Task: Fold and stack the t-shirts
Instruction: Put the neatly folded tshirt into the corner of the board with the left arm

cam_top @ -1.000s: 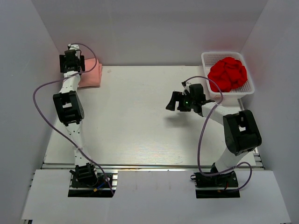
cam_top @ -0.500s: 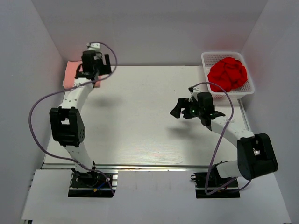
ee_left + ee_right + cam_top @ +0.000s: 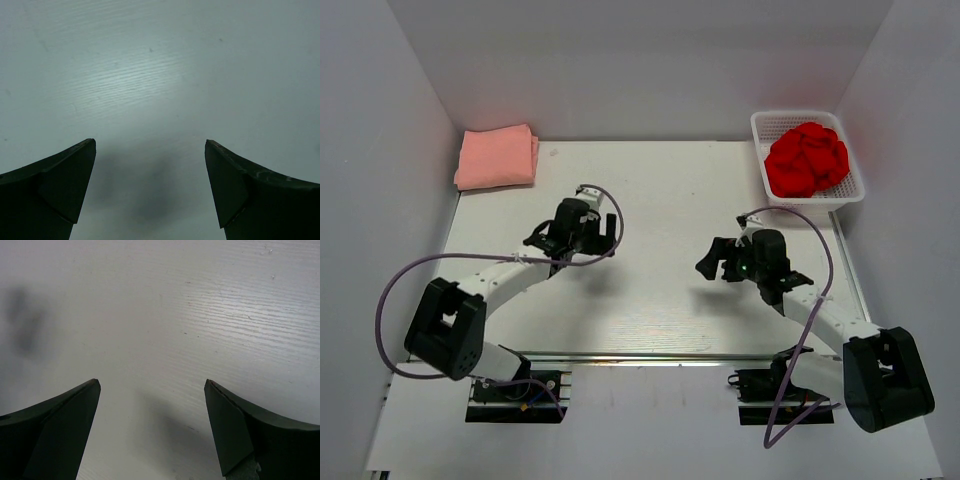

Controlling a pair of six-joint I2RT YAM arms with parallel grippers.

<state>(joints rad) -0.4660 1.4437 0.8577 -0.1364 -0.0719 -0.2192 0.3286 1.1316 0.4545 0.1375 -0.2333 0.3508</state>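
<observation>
pink t-shirt [image 3: 497, 158] far from both jaws

1. The salmon-pink t-shirt [image 3: 498, 157] lies folded into a flat, tidy rectangle at the far left corner of the table [image 3: 660, 190]. Its long side runs roughly left to right, slightly tilted.
2. The red t-shirt [image 3: 807, 158] sits unfolded, crumpled into a loose heap that fills the white basket [image 3: 808, 116] at the far right corner, well apart from the pink one.
</observation>
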